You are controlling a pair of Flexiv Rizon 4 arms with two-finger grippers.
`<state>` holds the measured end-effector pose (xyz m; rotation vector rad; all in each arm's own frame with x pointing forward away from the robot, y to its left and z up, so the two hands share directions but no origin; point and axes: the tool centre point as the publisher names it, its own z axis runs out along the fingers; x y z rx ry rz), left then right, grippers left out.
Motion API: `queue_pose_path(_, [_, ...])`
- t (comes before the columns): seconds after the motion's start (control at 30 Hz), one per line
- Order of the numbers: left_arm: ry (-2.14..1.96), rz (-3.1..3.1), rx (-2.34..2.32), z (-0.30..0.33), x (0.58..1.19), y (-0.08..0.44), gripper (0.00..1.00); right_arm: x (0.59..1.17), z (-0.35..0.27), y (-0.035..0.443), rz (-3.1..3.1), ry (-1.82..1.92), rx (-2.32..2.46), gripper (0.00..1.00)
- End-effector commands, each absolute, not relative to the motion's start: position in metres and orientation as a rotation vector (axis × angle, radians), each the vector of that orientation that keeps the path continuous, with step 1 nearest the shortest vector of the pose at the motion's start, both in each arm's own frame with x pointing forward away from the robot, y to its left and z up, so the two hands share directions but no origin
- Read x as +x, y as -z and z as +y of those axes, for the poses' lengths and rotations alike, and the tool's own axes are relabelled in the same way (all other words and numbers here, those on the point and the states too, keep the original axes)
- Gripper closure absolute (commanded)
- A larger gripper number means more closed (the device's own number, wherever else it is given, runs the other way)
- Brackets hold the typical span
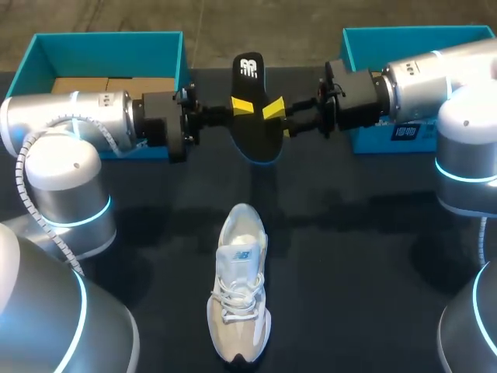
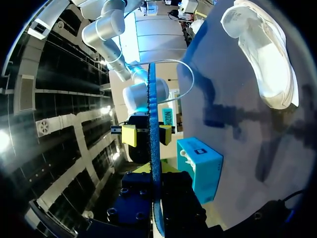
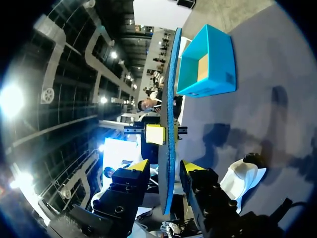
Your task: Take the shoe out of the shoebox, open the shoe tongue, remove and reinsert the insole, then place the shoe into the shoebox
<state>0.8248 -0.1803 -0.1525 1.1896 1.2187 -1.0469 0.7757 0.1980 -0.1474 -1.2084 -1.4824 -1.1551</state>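
The insole (image 1: 258,138) is out of the shoe and hangs in the air above the middle of the counter's (image 1: 349,256) far edge. Its broad black face is turned upward and its length runs from far to near. The two arms meet at it from opposite sides.

The left gripper (image 1: 242,105) is closed on it. In the right wrist view its yellow tip lies flat against the insole's face. The right gripper (image 1: 273,109) straddles the same insole with its fingers (image 3: 140,167) parted. A gap shows on each side of the blue rim, so it has hold of nothing. This pairing reads as a hand-over or a re-grip, probably to take the insole at a better spot and angle for sliding it back in. I cannot say which arm will end up carrying it.

The shoe (image 1: 239,295) stands on its sole at the middle of the counter's near edge, toe towards that edge and opening facing up. There, well apart from both grippers, it offers a free mouth for the insole. Nothing steadies it, though, so it may skid when pushed.

The shoebox (image 1: 109,43) sits open at the far left corner, its brown bottom showing. A second teal box sits at the far right corner. Both stand off the working middle, which leaves the arms room.
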Motion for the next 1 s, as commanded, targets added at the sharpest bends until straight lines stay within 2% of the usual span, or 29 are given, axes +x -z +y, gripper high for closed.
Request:
queue_pose_path(0.03, [1.044, 1.218, 1.196, -0.182, 0.8259, 0.1524, 1.0, 0.7764, 0.2027, 0.1496, -1.487, 1.153, -1.208, 0.62])
queue_pose_path(1.0, [1.044, 1.221, 1.199, -0.1823, 0.8276, 0.1528, 1.0, 0.7761, 0.2071, 0.1573, -1.479, 1.139, -1.196, 0.78])
